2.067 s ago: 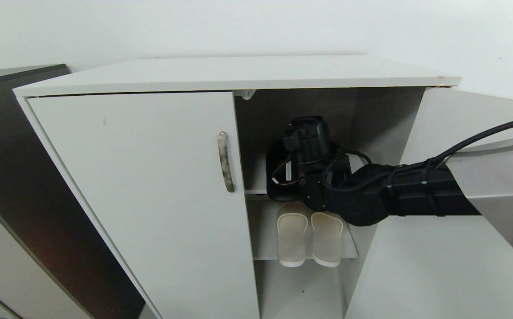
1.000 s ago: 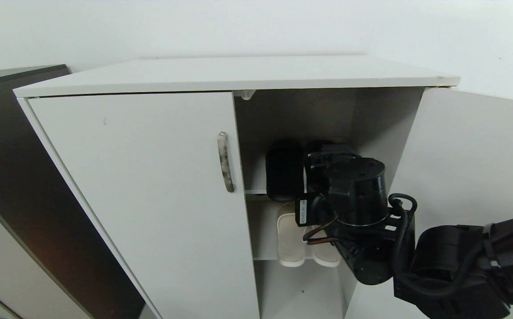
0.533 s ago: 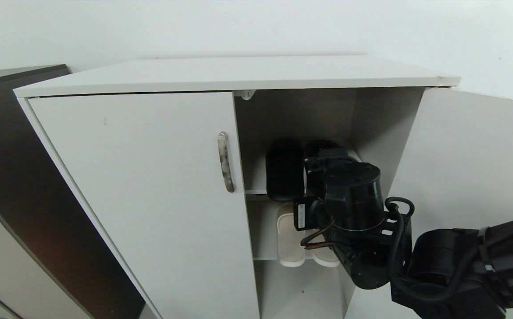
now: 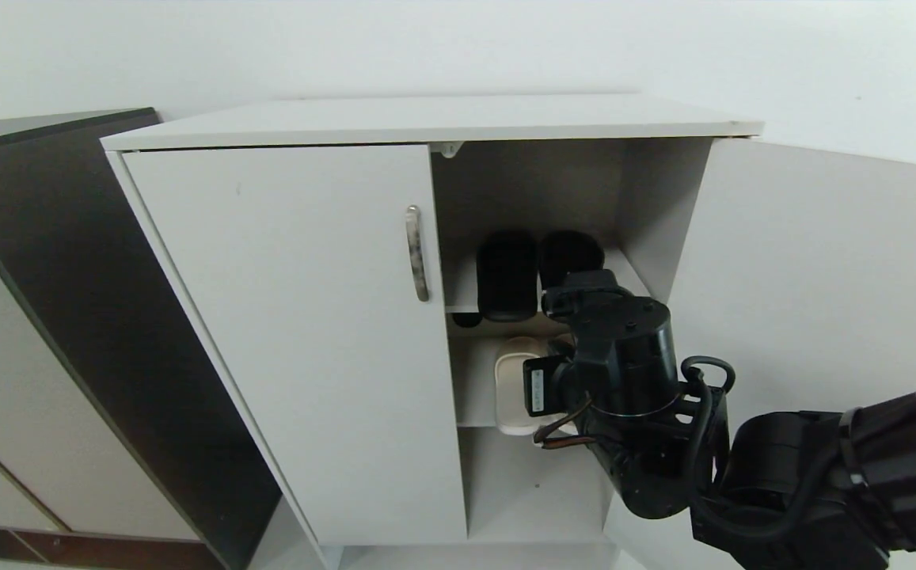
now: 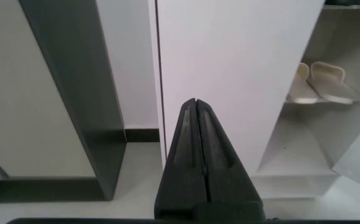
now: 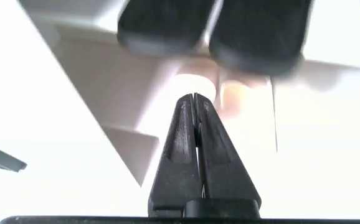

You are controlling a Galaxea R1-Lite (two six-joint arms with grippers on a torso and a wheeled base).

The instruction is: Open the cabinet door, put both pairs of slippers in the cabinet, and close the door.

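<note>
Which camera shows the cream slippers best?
The left wrist view: both cream slippers lie side by side, unblocked. In the head view the right arm covers most of the pair. The right wrist view gives blurred pale heels beyond the shut right hand.

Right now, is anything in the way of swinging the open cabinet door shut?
Yes. The right end effector and its arm sit in front of the opening, between the open door and the cabinet. Nothing else visible blocks it.

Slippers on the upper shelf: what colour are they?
The upper slippers are black, seen best in the head view.
</note>
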